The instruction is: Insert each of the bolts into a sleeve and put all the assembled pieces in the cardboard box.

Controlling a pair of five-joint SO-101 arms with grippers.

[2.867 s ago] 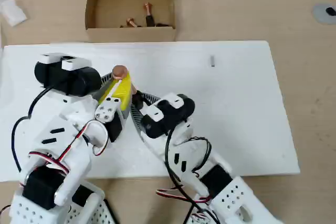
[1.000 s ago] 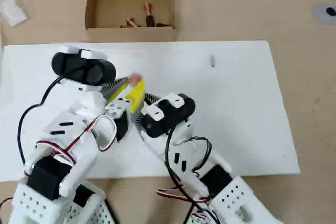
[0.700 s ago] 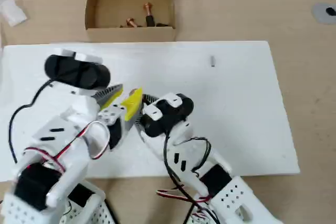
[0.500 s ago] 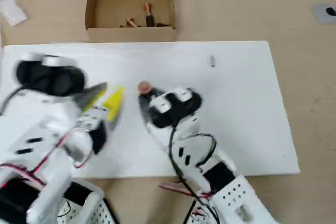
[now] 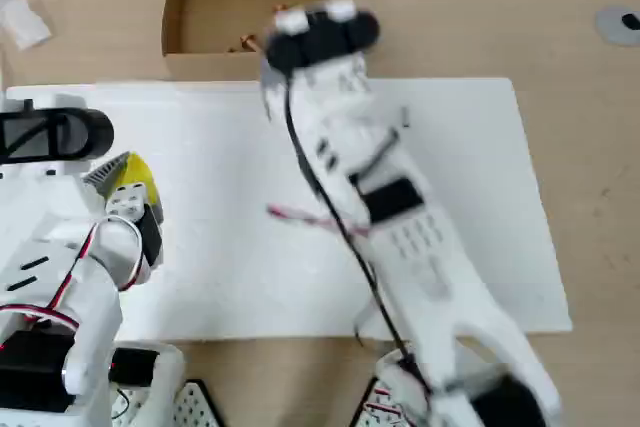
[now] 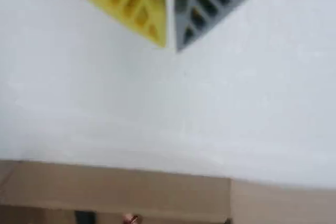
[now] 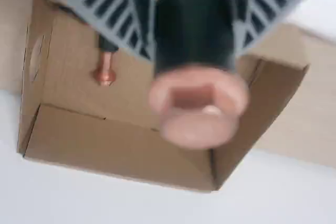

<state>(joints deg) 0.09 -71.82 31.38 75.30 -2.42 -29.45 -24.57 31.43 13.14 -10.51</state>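
- Pale wooden tabletop [image 5: 590,147] carried a white sheet [image 5: 220,247], and both arms stood over it, with the cardboard box [image 5: 175,17] just beyond the sheet's far edge.
- From the high view, the right arm [image 5: 370,177] stretched across the sheet, its wrist above the box's near wall close to a corner. The left claw [image 5: 125,172] sat well back and to the side, apart from the box.
- At the right wrist, the right claw [image 7: 194,24] was clamped on an assembled piece: a black sleeve [image 7: 194,40] squeezed between the grey fingers, with the copper bolt head [image 7: 198,103] sticking out past them.
- At the left wrist, the left claw [image 6: 170,43] had its yellow and grey fingers drawn together, only a thin slit between the tips, with the white sheet [image 6: 157,108] under them and the box wall [image 6: 105,192] ahead.
- Beyond the right claw, the box [image 7: 105,145] was open-topped, and a finished piece [image 7: 105,66] with a copper head lay on its floor. Another copper bit [image 5: 243,44] showed inside from the high view, beside the right wrist.
- Between the two claws lay a broad bare stretch of sheet.
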